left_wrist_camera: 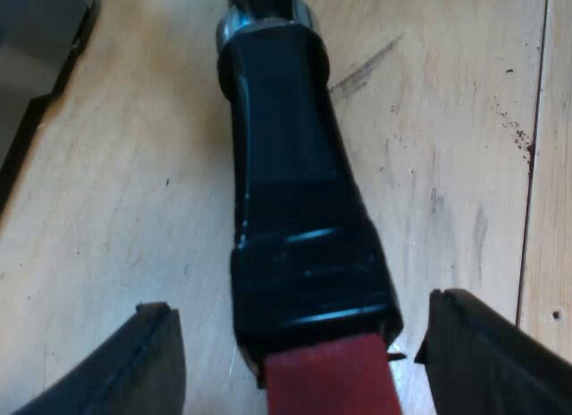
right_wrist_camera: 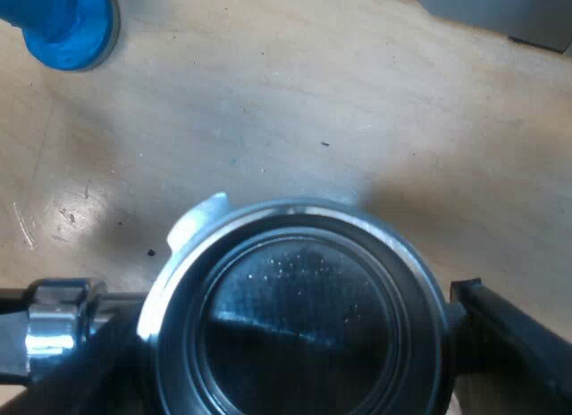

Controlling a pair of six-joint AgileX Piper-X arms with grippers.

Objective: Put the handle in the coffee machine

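The metal holder's round basket [right_wrist_camera: 295,317] sits between the fingers of my right gripper [right_wrist_camera: 286,361], which press against its rim on both sides; its shiny metal bottom lies bare. Its metal neck [right_wrist_camera: 54,330] leads off to the dark handle [left_wrist_camera: 286,165], which ends in red [left_wrist_camera: 331,379]. My left gripper [left_wrist_camera: 304,361] is open, one finger on each side of the handle's red end with a gap to either finger. The holder hangs a little above the wooden table [left_wrist_camera: 447,120].
A blue tamper [right_wrist_camera: 67,26] stands on the wood beyond the basket. A grey, dark-edged body [left_wrist_camera: 36,57] lies near the handle's neck end, and a grey edge [right_wrist_camera: 500,8] shows beyond the basket. Bare wood surrounds the holder.
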